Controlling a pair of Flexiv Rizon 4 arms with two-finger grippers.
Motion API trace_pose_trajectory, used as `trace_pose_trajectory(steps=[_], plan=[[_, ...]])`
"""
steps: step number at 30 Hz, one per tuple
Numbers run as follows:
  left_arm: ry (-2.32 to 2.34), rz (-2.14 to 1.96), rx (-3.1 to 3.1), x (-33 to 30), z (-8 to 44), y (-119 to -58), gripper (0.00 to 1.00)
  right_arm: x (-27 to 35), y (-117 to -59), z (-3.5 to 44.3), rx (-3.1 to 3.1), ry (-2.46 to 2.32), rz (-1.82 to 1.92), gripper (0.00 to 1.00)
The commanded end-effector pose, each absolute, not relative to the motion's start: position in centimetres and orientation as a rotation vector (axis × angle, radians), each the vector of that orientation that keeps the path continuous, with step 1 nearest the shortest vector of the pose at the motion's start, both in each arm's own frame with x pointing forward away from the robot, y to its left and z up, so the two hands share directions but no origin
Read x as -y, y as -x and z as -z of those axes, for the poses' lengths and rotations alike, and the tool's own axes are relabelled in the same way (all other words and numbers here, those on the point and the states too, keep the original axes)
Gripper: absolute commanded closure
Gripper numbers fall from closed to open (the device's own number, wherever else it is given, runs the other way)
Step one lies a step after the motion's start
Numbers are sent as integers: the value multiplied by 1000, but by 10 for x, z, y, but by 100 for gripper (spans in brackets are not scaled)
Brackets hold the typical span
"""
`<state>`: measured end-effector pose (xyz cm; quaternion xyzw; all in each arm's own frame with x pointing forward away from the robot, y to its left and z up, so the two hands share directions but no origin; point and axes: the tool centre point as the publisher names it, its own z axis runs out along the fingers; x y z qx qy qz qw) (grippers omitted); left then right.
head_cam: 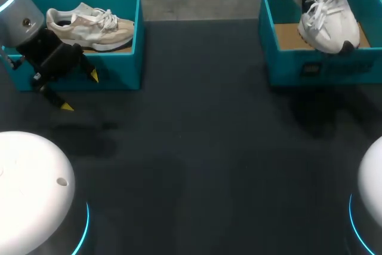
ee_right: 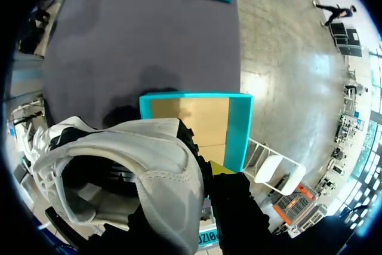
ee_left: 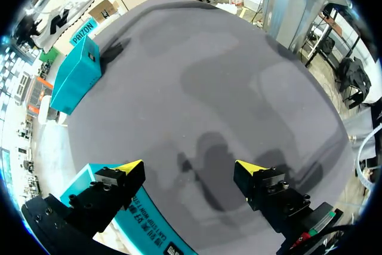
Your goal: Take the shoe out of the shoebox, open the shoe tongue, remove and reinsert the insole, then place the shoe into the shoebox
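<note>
**Head view.** My left tool (head_cam: 79, 91) hangs just in front of the near wall of the left shoebox (head_cam: 128, 46), at the far left of the worktop (head_cam: 203, 147). A beige shoe (head_cam: 89, 25) lies inside that box with its toe to the right. The white shoe (head_cam: 328, 19) hangs above the right shoebox (head_cam: 322, 64) at the far right, toe tilted down toward the near wall. This view does not show the tool that carries it.

**Left wrist view.** The left tool's fingers are spread wide with only bare worktop between them. One finger sits over the teal wall of the left shoebox. The white shoe is well apart from this tool, across the worktop.

**Right wrist view.** My right tool (ee_right: 194, 186) pinches the white shoe at the heel collar. One yellow fingertip (ee_right: 221, 168) lies against the outside of the heel, and the shoe hides the other finger. The shoe's opening faces the wrist. The brown floor of the right shoebox shows directly beyond the shoe.
</note>
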<state>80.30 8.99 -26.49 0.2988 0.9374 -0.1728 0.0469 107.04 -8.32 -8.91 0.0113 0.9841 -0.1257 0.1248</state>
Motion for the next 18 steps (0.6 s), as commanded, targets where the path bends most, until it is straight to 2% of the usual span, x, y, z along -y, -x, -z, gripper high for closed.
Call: trace_pose_trajectory(steps=[1, 7, 18], plan=[[-913, 523, -2864, -90, 264, -803, 0, 82, -1072, 86, -2876, -33, 372, 100], [-913, 523, -2864, -90, 264, -803, 0, 82, -1072, 86, -2876, -33, 372, 100], [-913, 523, -2864, -90, 264, -803, 0, 141, -1140, 84, -2841, 7, 420, 100]])
